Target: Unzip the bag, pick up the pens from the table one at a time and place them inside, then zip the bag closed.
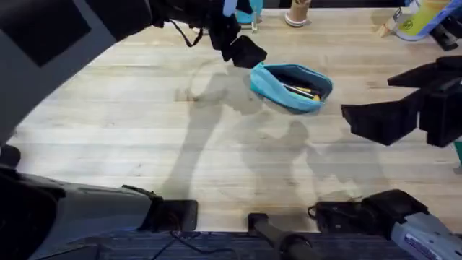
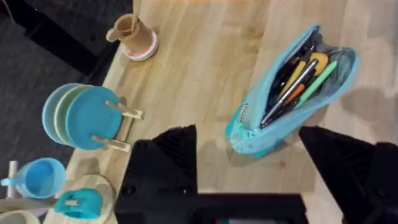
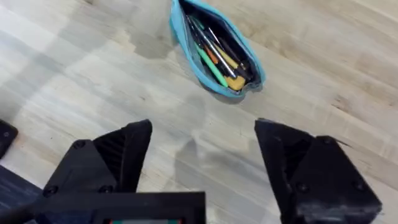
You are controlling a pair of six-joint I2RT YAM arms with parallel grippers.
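Note:
The teal-blue bag (image 1: pixel 292 87) lies on the table (image 1: pixel 144 130) toward the back middle, its zipper open along the top. Inside it, among several other pens and pencils, lie a bright green pen (image 2: pixel 318 79) and a dark pen (image 2: pixel 291 93) with an orange-red section. The green pen (image 3: pixel 210 62) also shows inside the bag (image 3: pixel 214 50) in the right wrist view. My left gripper (image 1: pixel 244 52) hangs open just beyond the bag's (image 2: pixel 292 93) left end, holding nothing. My right gripper (image 1: pixel 393 97) is open to the right of the bag, raised above the table and holding nothing.
Along the table's back edge stand a small wooden cup on a pink coaster (image 2: pixel 134 34), blue plates in a rack (image 2: pixel 81 115) and a blue mug (image 2: pixel 34 177). A yellow bottle (image 1: pixel 419 18) is at the back right. Bare wood stretches in front of the bag.

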